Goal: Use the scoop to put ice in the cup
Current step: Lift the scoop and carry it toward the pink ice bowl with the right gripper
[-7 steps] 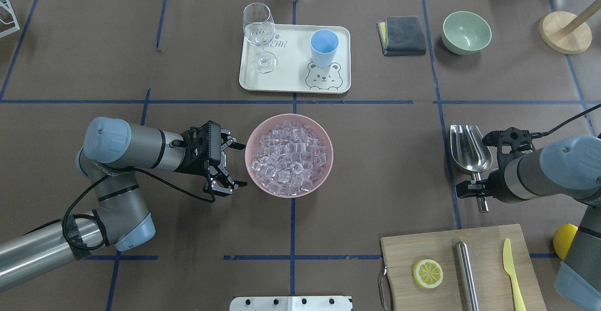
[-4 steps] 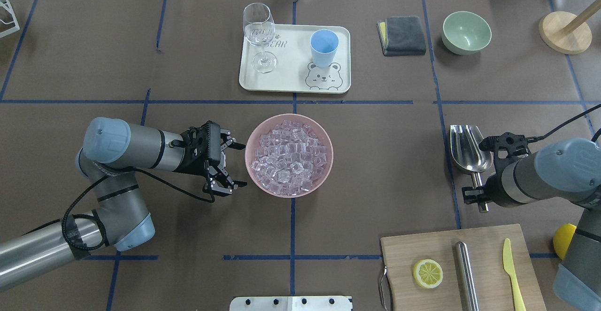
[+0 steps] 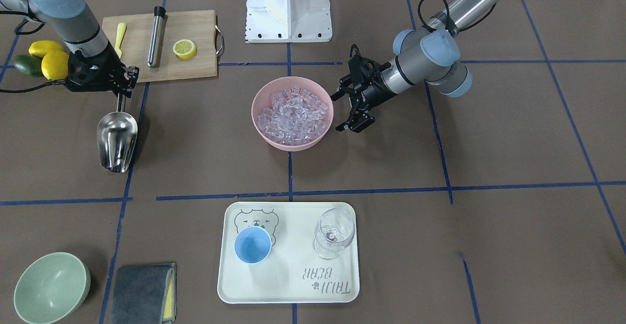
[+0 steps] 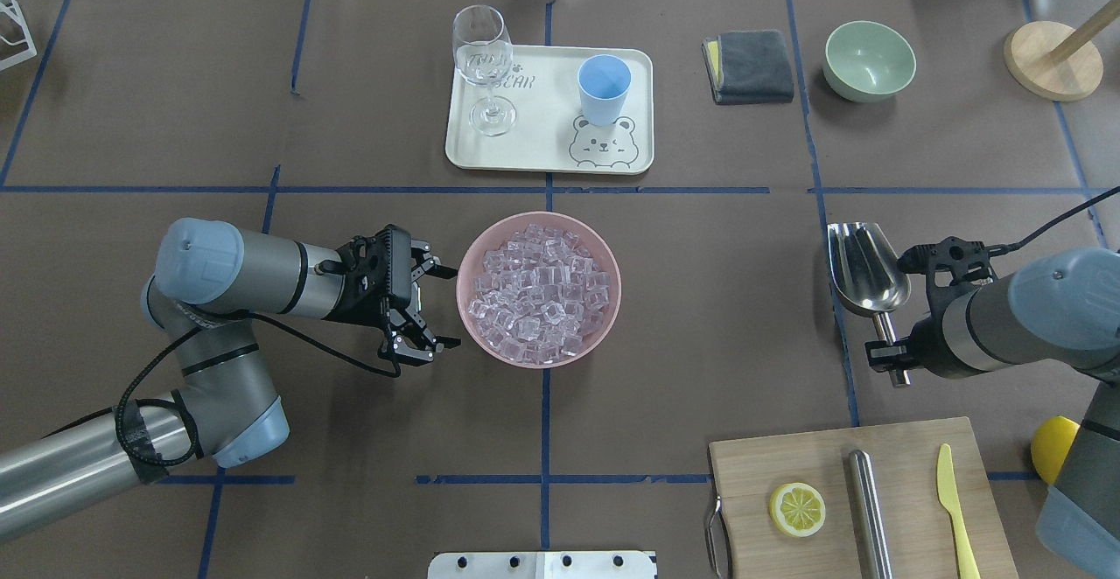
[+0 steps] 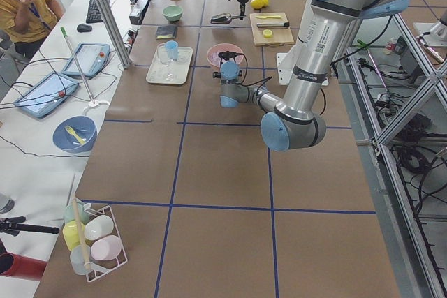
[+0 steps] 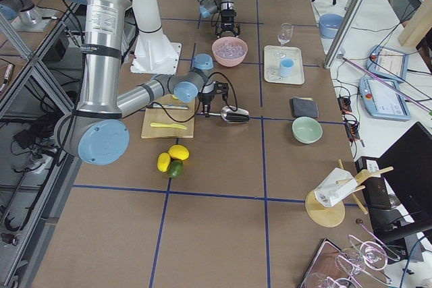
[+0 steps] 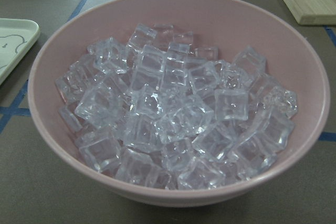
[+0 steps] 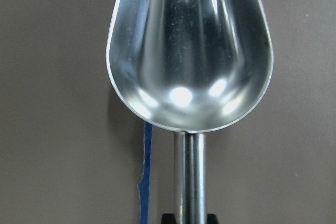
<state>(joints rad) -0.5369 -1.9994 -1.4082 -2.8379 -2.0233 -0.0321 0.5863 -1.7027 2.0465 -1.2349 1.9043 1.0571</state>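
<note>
The ice (image 4: 538, 290) is piled in a pink bowl (image 4: 604, 251) at mid-table and fills the left wrist view (image 7: 173, 124). My left gripper (image 4: 451, 308) is open, its jaws spread beside the bowl's left rim and holding nothing. The steel scoop (image 4: 862, 268) lies at the right with its trough pointing away. My right gripper (image 4: 891, 356) is shut on its handle (image 8: 191, 177). The scoop's trough (image 8: 189, 51) is empty. The light-blue cup (image 4: 604, 89) stands upright and empty on a cream tray (image 4: 542, 146) beyond the bowl.
A clear stemmed glass (image 4: 482, 63) stands on the tray left of the cup. A grey cloth (image 4: 751, 66) and a pale green bowl (image 4: 869, 60) are at the far right. A wooden board (image 4: 831, 465) near the right arm holds a lemon slice, a steel cylinder and a yellow knife.
My right gripper has closed on the scoop's handle, and the scoop has shifted slightly left and away from me. The left arm has not moved.
</note>
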